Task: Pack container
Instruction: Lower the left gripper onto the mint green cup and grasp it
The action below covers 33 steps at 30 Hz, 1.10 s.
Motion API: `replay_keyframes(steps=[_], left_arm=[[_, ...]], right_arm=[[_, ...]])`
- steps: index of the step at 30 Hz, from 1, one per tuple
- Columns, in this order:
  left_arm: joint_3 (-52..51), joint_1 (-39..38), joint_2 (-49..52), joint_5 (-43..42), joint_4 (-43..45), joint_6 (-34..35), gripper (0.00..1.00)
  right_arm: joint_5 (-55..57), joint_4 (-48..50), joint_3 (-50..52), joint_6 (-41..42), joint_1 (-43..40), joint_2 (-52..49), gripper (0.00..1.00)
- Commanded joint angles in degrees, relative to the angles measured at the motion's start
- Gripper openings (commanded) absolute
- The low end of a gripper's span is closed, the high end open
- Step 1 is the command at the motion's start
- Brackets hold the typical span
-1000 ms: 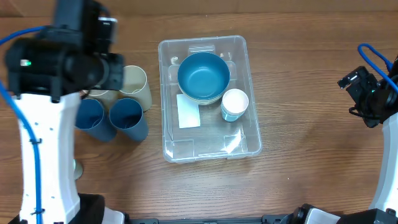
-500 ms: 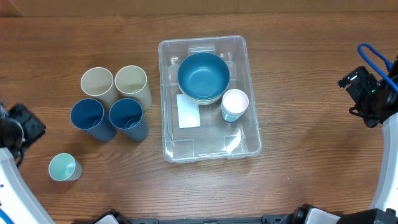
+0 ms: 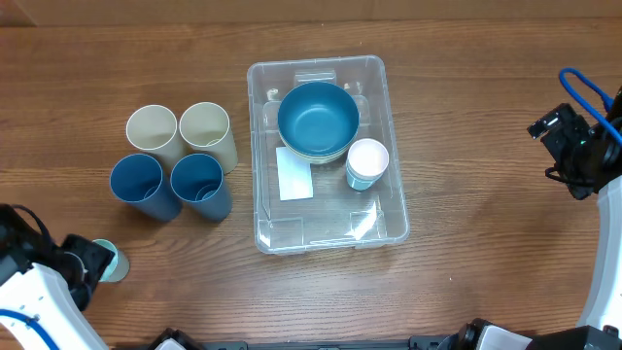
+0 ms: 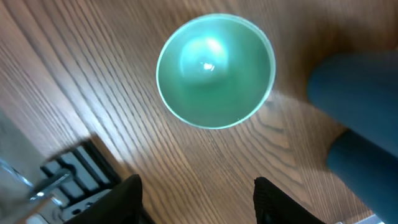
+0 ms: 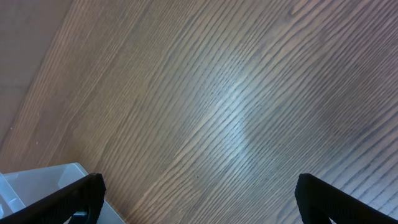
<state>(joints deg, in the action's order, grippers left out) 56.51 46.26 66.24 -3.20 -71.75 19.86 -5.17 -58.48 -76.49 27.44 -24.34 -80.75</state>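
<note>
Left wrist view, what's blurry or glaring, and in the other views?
Left wrist: the mint cup is sharp with a bright spot at its bottom; the dark blue cups at right are blurred. Right wrist: a pale sheen streaks the table. Overhead: even light, glint on the container.

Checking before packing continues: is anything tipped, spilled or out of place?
Nothing is tipped or spilled. Only the small mint cup stands alone, apart from the four tall cups, just ahead of the open left gripper.
</note>
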Motion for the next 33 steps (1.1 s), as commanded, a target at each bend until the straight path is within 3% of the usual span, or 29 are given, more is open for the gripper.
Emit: replay_keyframes(steps=[1, 10, 25, 28, 31, 33], left_arm=[[-2.3, 0.8, -0.6, -2.2, 3.1, 2.2, 0.6], [-8.3, 0.8, -0.6, 3.8, 10.5, 7.6, 0.7], [-9.6, 1.1, 7.5, 9.0, 14.9, 8.7, 0.7], [-9.6, 1.1, 10.2, 8.5, 16.2, 8.9, 0.62], [-9.6, 1.1, 12.0, 8.2, 17.3, 8.8, 0.34], [-9.5, 1.1, 12.0, 8.1, 18.3, 7.5, 0.25]], right_arm=[[-0.1, 0.2, -0.5, 0.5, -0.2, 0.0, 1.0], [-0.1, 0.2, -0.5, 0.5, -0.2, 0.0, 1.0], [-0.1, 0.2, -0.5, 0.5, -0.2, 0.0, 1.0], [-0.1, 0.2, -0.5, 0.5, -0.2, 0.0, 1.0], [-0.1, 0.2, -0.5, 0.5, -0.2, 0.0, 1.0], [-0.1, 0.2, -0.5, 0.5, -0.2, 0.0, 1.0]])
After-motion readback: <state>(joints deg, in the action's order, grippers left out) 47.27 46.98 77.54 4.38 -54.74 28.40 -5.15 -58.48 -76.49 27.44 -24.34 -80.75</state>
